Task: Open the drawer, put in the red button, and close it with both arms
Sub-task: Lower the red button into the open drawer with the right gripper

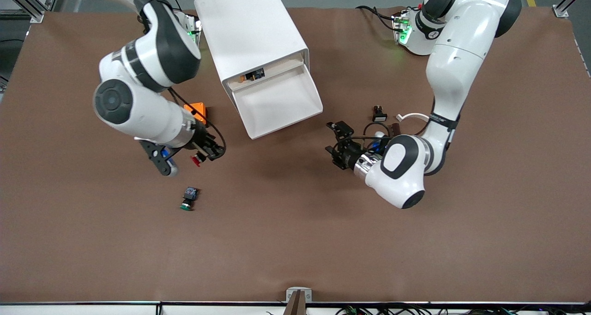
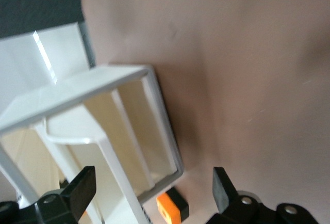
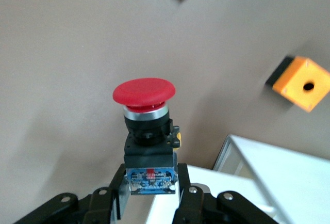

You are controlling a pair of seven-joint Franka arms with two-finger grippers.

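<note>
Right end effector gripping red button base

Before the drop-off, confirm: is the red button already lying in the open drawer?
No: the red button is clamped in the right gripper, and the open drawer shows only a small black and orange part at its back.

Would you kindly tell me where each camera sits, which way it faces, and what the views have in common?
Front view: high across the table, facing both arms; shows the open drawer, the green button, the right gripper and the open left gripper.
Left wrist view: on the left wrist, facing the drawer; its own fingertips show.
Right wrist view: on the right wrist, facing the table; its gripper is shut on the red button.
Shared: all three show the orange box.
</note>
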